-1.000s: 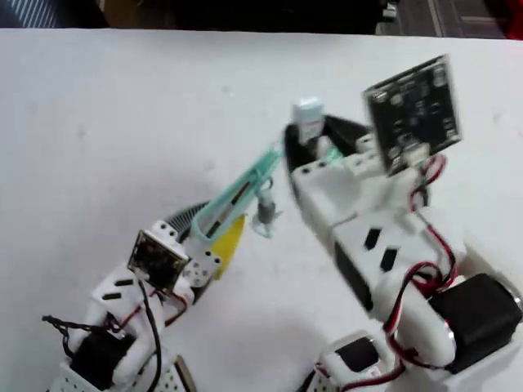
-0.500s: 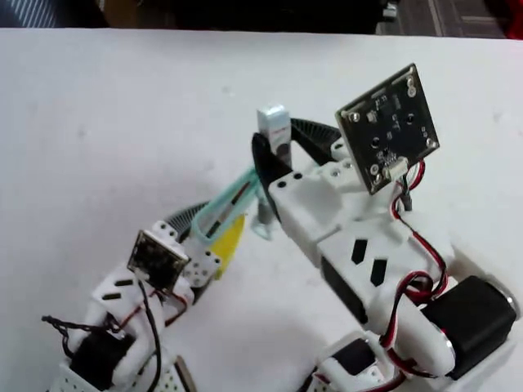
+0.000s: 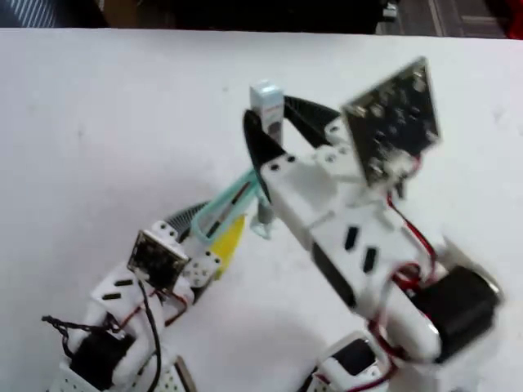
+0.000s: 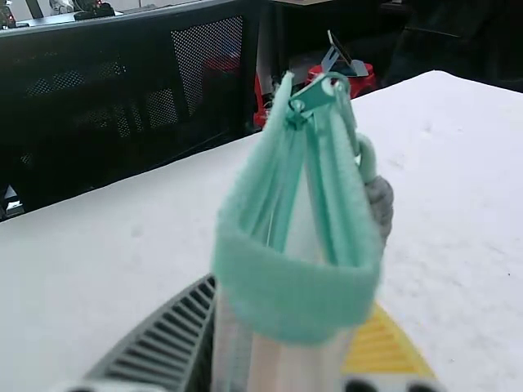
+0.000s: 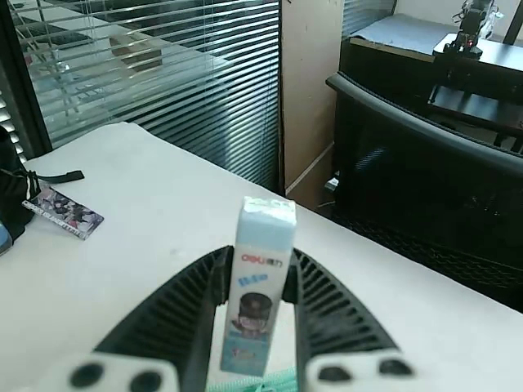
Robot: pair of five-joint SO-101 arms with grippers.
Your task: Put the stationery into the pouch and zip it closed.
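My left gripper (image 3: 214, 233) is shut on one end of a mint-green pouch (image 3: 233, 201) and holds it up off the table; the left wrist view shows the pouch (image 4: 304, 212) end-on with its zipper pull at the far tip. My right gripper (image 3: 274, 124) is shut on a small white and light-blue eraser (image 3: 266, 103), held upright above the pouch's far end. The right wrist view shows the eraser (image 5: 260, 288) standing between the two black ribbed fingers (image 5: 176, 314).
The white table (image 3: 122, 122) stretches to the left and to the back. In the right wrist view a small printed card (image 5: 64, 211) lies on the table near a black object at the frame's edge.
My right arm has carried the eraser leftward, from beside the pouch's far end to above it, and tilted its wrist. The left arm and pouch have stayed put.
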